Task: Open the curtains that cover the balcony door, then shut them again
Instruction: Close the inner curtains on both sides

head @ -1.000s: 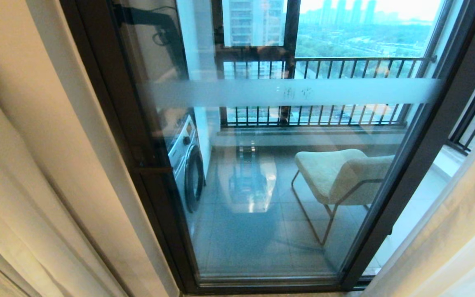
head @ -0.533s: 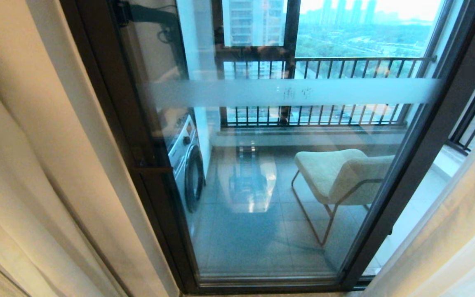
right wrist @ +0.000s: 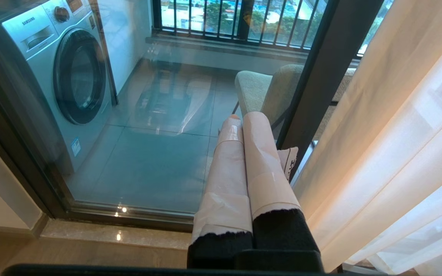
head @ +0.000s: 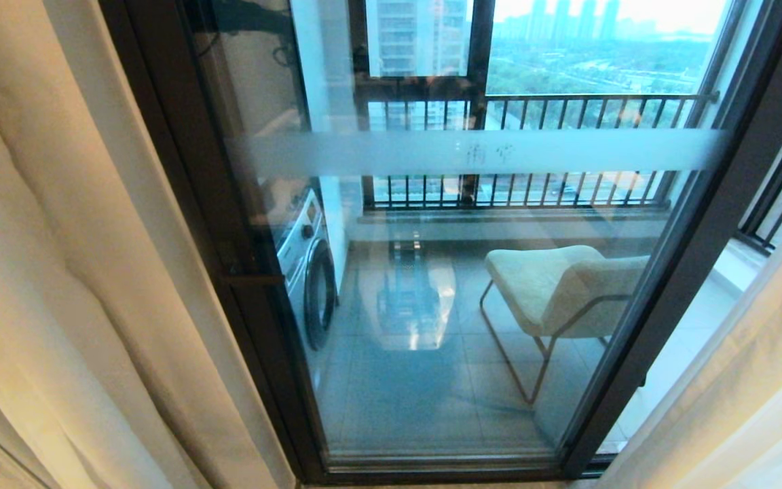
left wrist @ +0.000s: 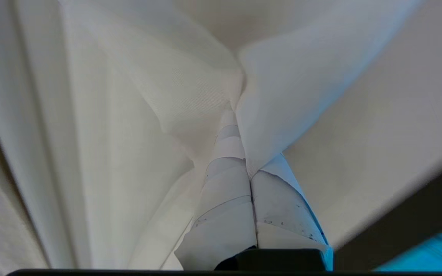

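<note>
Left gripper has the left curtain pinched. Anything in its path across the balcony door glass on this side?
Nothing visible. The left gripper is shut on the left curtain; the balcony door is bare in front. The chair and washing machine sit behind the glass.

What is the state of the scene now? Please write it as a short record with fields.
curtains: left curtain and right curtain drawn aside
balcony door: glass panel uncovered between them, frosted band across it
left gripper: shut on a fold of the left curtain
right gripper: shut, empty, low before the glass beside the right curtain
behind the glass: washing machine, chair, railing
</note>
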